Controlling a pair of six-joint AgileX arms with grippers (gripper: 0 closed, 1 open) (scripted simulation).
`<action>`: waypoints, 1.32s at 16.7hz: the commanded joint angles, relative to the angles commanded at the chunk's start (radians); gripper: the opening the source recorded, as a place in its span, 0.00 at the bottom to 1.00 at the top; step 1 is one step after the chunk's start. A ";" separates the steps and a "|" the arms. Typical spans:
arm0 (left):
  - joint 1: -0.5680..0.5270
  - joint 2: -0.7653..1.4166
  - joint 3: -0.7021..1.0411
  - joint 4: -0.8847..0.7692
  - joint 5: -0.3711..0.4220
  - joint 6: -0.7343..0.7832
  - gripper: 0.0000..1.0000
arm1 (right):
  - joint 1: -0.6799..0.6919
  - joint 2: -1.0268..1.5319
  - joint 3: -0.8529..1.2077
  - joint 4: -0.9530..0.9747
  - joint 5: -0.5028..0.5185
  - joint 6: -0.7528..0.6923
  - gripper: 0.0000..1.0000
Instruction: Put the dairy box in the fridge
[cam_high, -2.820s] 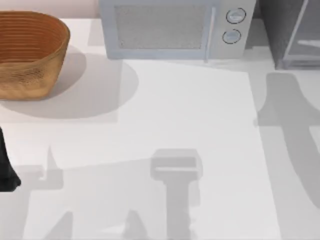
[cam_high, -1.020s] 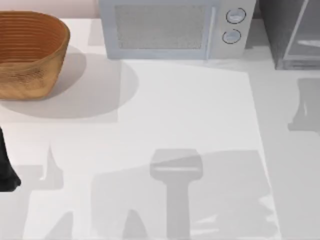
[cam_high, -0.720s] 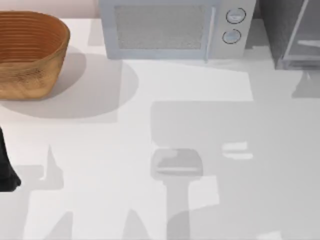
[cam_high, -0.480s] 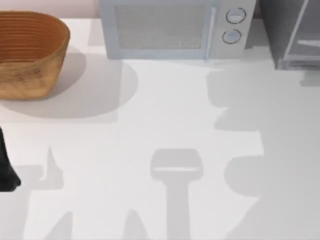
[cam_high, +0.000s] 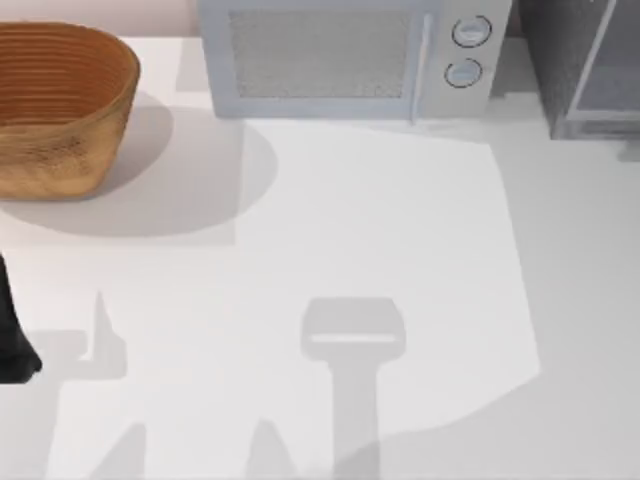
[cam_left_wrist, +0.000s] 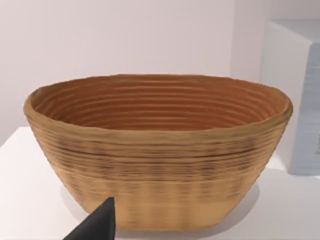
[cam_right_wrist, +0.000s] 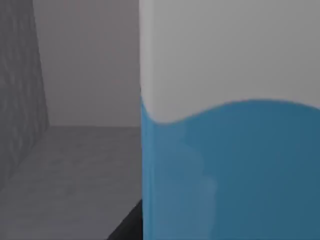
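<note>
From above, the white table carries a woven basket at ten o'clock from the table's middle; a light grey microwave with two round knobs stands at twelve o'clock; the fridge, a dark grey cabinet with a lighter framed door panel, sits at two o'clock, cut off by the view's edge; a dark part of the left arm shows at nine o'clock, at the table's left edge; soft grey shadows lie across the table top.

In the left wrist view, the basket stands close ahead on the table, its ribbed inner wall in sight; one dark fingertip of the left gripper pokes in before the basket's base, apart from it; whether that gripper is spread or pressed together I cannot tell; a side of the microwave stands just beside the basket.

In the right wrist view, the dairy box is very near the camera, white above and bright blue below; around it are grey inner walls and a grey floor of the fridge; the right gripper's state cannot be told here.
</note>
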 joint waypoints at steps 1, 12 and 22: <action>0.000 0.000 0.000 0.000 0.000 0.000 1.00 | 0.000 0.000 0.000 0.000 0.000 0.000 0.00; 0.000 0.000 0.000 0.000 0.000 0.000 1.00 | 0.028 0.146 0.303 -0.175 0.027 0.005 0.00; 0.000 0.000 0.000 0.000 0.000 0.000 1.00 | 0.063 0.258 0.635 -0.372 0.059 -0.001 0.00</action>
